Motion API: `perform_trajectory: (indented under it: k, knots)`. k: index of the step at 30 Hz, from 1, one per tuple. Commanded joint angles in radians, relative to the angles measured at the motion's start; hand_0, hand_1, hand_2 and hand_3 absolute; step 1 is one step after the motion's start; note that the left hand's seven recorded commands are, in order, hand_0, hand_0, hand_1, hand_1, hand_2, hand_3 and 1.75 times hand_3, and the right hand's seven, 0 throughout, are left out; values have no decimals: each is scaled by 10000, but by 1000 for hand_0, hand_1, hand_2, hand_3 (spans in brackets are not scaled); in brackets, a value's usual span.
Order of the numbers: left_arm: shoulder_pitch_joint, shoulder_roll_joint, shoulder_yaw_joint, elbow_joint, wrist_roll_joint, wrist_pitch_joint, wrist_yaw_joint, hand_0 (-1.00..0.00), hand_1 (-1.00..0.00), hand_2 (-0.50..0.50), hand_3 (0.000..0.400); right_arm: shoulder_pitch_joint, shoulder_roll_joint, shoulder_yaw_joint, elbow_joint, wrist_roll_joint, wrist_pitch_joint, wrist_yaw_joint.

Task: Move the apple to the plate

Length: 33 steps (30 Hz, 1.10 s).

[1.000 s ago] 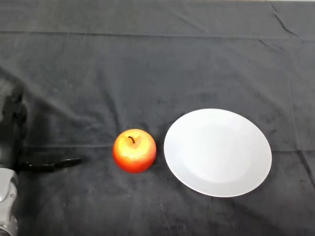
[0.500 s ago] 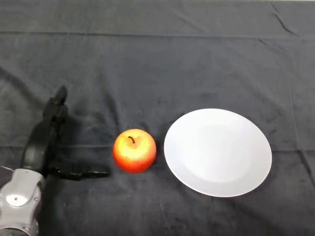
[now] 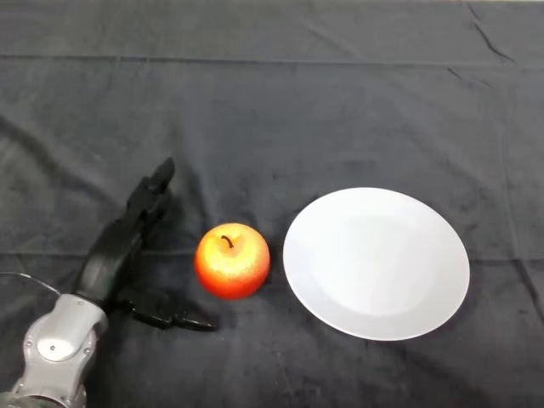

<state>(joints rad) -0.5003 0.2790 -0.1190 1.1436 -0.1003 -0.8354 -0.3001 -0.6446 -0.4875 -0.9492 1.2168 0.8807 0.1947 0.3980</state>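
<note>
A red and yellow apple [image 3: 232, 260] with a short stem stands upright on the dark cloth, just left of a white plate [image 3: 376, 262]. The plate holds nothing. My left hand [image 3: 115, 257] is open just left of the apple, with its fingers [image 3: 150, 197] stretched toward the far side and its thumb [image 3: 174, 314] pointing right below the apple. It is close to the apple but does not touch it.
The dark cloth [image 3: 272, 110] covers the whole table, with creases at the far right corner. My silver-grey forearm [image 3: 55, 353] comes in at the lower left.
My left hand has moved right from the left edge toward the apple, staying open. The apple and the plate have not moved.
</note>
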Motion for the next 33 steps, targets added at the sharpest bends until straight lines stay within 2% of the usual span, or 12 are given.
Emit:
perform_trajectory:
  k: [1,11,16,18,19,20,22,24,27,28,29,33]
  knots:
    - [159,23,-273,-312,174,-324,-130,0,0,0,0,-129,-156,-17,-89,178,-69,-22]
    - [261,-136,-854,-254,94,-577,-387,0,-4,2,2,-132,-160,-18,-81,180,-69,-19]
    - [218,-133,-1080,-222,-61,-558,-590,0,-102,51,41,-133,-162,-19,-76,181,-70,-17]
    - [171,-109,-1130,-206,-134,-509,-673,0,-380,190,152,-134,-163,-19,-74,181,-70,-17]
    - [147,-96,-1151,-196,-173,-480,-712,0,-765,382,306,-134,-163,-19,-74,181,-70,-16]
    - [129,-84,-1169,-186,-209,-452,-744,-90,-1000,455,400,-134,-164,-19,-73,181,-70,-16]
    - [102,-73,-1200,-165,-273,-399,-789,-388,-1000,306,400,-135,-164,-20,-71,181,-70,-15]
    - [84,-68,-1228,-147,-334,-352,-826,-596,-1000,202,400,-135,-165,-20,-70,182,-70,-14]
    - [58,-42,-1252,-124,-429,-283,-883,-851,-1000,75,400,-136,-166,-20,-68,182,-71,-14]
    - [48,-31,-1256,-116,-458,-259,-898,-851,-1000,75,400,-136,-166,-20,-67,182,-71,-13]
    - [38,-19,-1258,-109,-485,-237,-911,-1000,-1000,0,400,-136,-166,-20,-66,182,-71,-13]
    - [-1,24,-1258,-87,-575,-164,-943,-1000,-1000,0,400,-137,-167,-20,-64,182,-71,-12]
